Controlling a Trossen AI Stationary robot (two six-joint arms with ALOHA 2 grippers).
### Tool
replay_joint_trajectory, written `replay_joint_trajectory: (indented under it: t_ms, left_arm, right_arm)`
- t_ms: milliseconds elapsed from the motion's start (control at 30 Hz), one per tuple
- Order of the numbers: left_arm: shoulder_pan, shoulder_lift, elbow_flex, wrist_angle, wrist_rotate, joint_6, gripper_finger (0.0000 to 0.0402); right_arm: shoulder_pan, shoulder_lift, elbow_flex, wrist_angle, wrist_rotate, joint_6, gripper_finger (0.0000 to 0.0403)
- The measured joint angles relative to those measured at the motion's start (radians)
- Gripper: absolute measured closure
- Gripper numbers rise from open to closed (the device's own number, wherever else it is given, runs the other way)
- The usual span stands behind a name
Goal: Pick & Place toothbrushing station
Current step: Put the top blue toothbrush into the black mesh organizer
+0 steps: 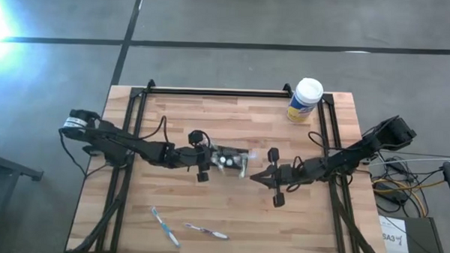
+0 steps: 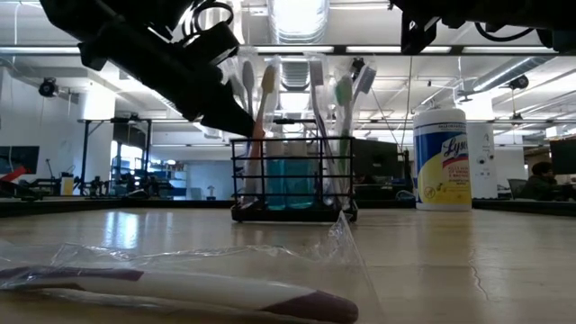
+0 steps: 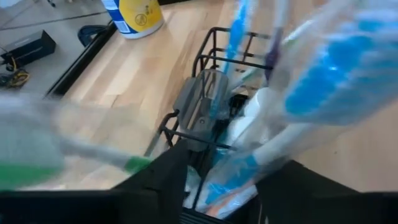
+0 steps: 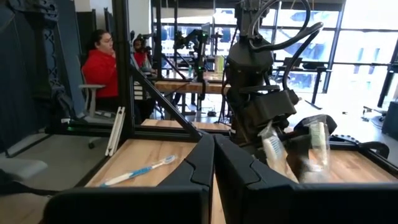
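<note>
— Fingers first: how are yours standing?

— Mine on the left gripper (image 1: 222,158) are standing apart, reaching over the open top of the toothbrushing station (image 1: 231,158), among the wrapped toothbrushes (image 2: 317,99) standing in it. I am not gripping any of them. My right gripper (image 1: 256,176) is waiting just beside the station on its other side, its fingers (image 4: 194,160) pressed together on nothing.

— And where is the holder sitting?

— It is sitting upright on the wooden table (image 1: 180,114), near the middle, between my two grippers. In the low view its black wire sides (image 2: 292,171) are showing, with brush heads sticking up above the rim.

— Anything else lying about?

— A canister of wipes (image 1: 305,99) is standing near the table's far edge on my right. Two loose toothbrushes (image 1: 165,226) are lying close together near the front edge, on my left side, well apart from the station.
</note>
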Motion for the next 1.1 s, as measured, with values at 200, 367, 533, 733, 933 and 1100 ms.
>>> replay_joint_trajectory:
  t_ms: [200,367,533,733,933,1100]
  left_arm:
    - [0.006,-0.001,0.004,-0.002,-0.001,-0.015,0.0171]
    - [0.032,-0.001,0.013,-0.001,-0.001,-0.012,0.0167]
    - [0.055,-0.001,0.018,-0.005,0.007,0.017,0.0167]
    - [0.078,-0.001,0.018,-0.01,0.011,0.09,0.0165]
    - [0.092,-0.002,0.031,-0.012,0.031,0.151,0.0165]
    - [0.098,-0.002,0.057,-0.019,0.039,0.191,0.0159]
  right_arm:
    - [0.0,0.0,0.0,0.0,0.0,0.002,0.0394]
    - [0.0,0.0,0.0,0.001,0.0,0.003,0.0394]
    - [0.0,0.0,0.0,0.001,0.0,0.003,0.0394]
    - [0.0,0.0,0.0,0.001,0.0,0.002,0.0394]
    - [0.0,0.0,0.0,0.001,0.0,0.003,0.0394]
    - [0.0,0.0,0.0,0.001,0.0,0.003,0.0394]
